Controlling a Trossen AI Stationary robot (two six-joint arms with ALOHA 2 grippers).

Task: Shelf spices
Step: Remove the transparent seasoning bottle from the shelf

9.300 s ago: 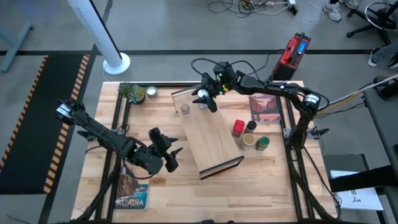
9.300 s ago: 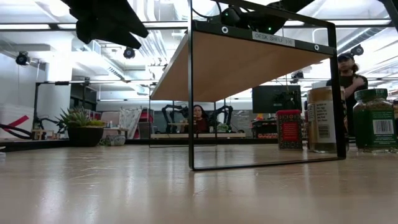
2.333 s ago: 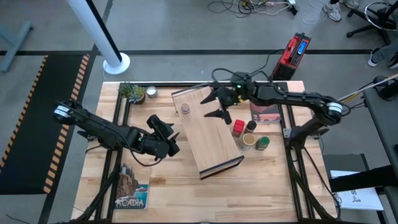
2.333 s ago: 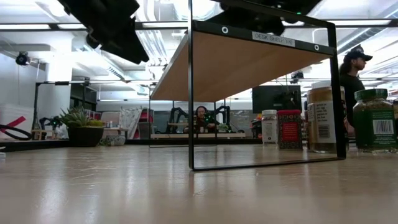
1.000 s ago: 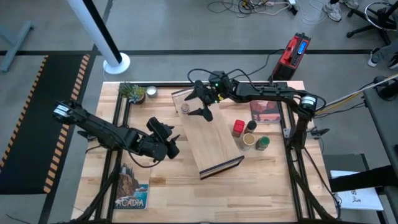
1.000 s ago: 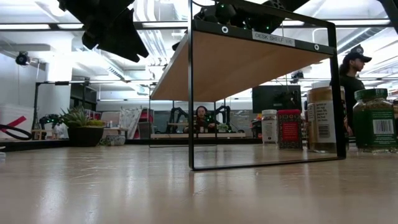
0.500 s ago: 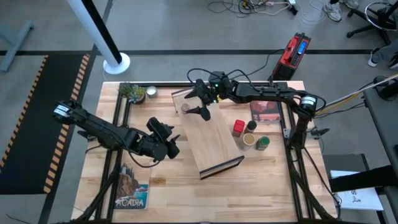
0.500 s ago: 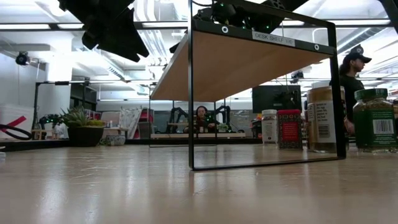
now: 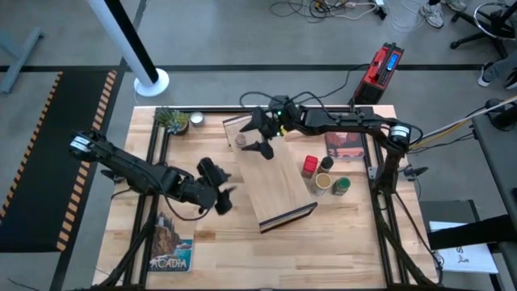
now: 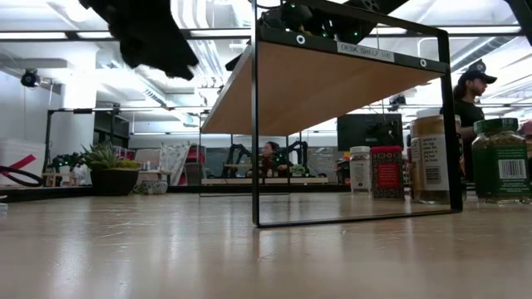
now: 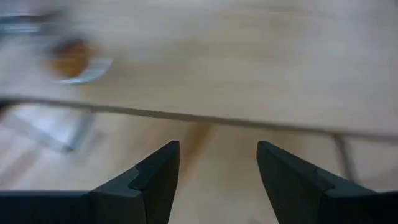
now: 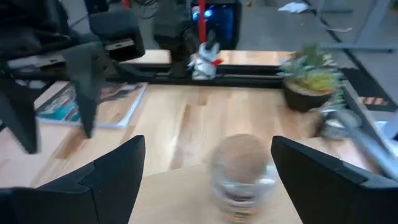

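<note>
Light butcher-block tabletop [image 9: 234, 250] is filling the middle of the high view, with grey floor around it. Lying across its centre is the shelf [image 9: 279, 182], a long pale board running from upper left to lower right, its dark strip at the lower right end. In the low view it is standing as a raised board on a thin black frame [image 10: 332, 79], its top face hidden from that camera. The right gripper [image 9: 257, 134] is hovering over the shelf's upper left end with its jaws spread wide on either side of the small brown jar [image 9: 240, 141], which is sitting on the board there; the right wrist view is showing that jar [image 12: 239, 169] blurred between the two fingers, touching neither. The left gripper [image 9: 220, 196] is hanging just left of the shelf's long edge, mid-frame; its wrist view is smeared, but the jaws are plainly parted with nothing between them. Right of the shelf, on the tabletop, are clustering the red square tin [image 9: 309, 166], the black-lidded jar [image 9: 326, 163], the wide tan-lidded jar [image 9: 322, 183] and the green-lidded jar [image 9: 342, 186]. In the low view the white-capped jar [image 10: 360, 169] is showing beside the red tin; from above it is hard to make out.
</note>
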